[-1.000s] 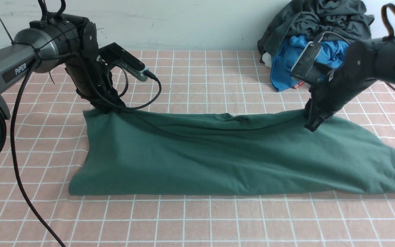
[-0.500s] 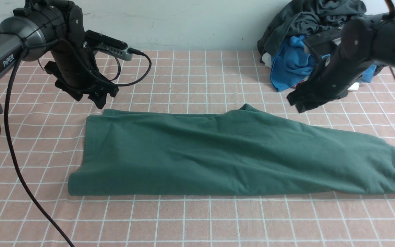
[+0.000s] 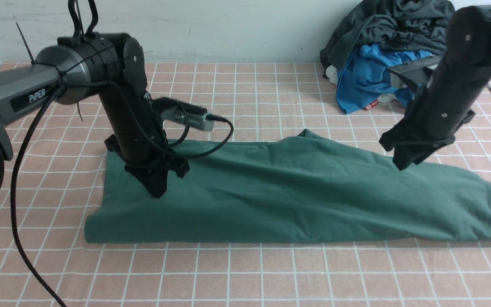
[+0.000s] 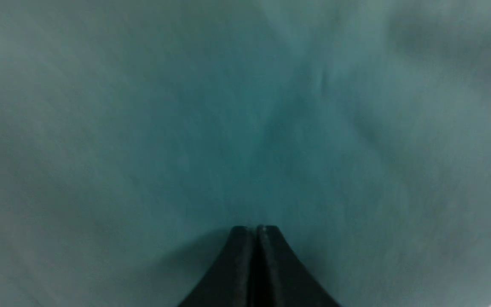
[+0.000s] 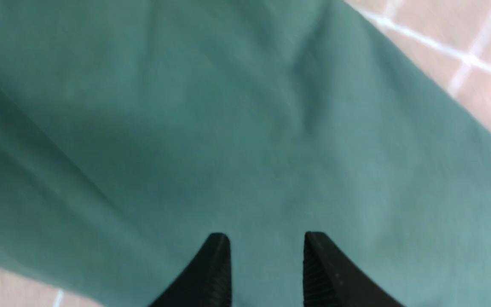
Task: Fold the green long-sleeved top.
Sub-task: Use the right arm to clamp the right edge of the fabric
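Green long-sleeved top (image 3: 296, 192): lay folded in a long band across the tiled surface (image 3: 245, 273). Left fingers (image 4: 239, 260): together, empty, tips at the cloth. Right fingers (image 5: 213, 268): apart, over its right part, gripping nothing.

A: Where does the front camera sit?
B: On the robot's own side, at its middle, looking forward and a little down across the checked table (image 3: 245, 273) to the wall (image 3: 228, 25) — a wide, distant view.
A: And the wrist cameras?
B: Each looks out past its own fingertips, very near the cloth. The one behind the left gripper (image 4: 255, 229) sees only the green long-sleeved top (image 4: 186, 128); the one behind the right gripper (image 5: 267, 237) also catches the table. All three share that top.
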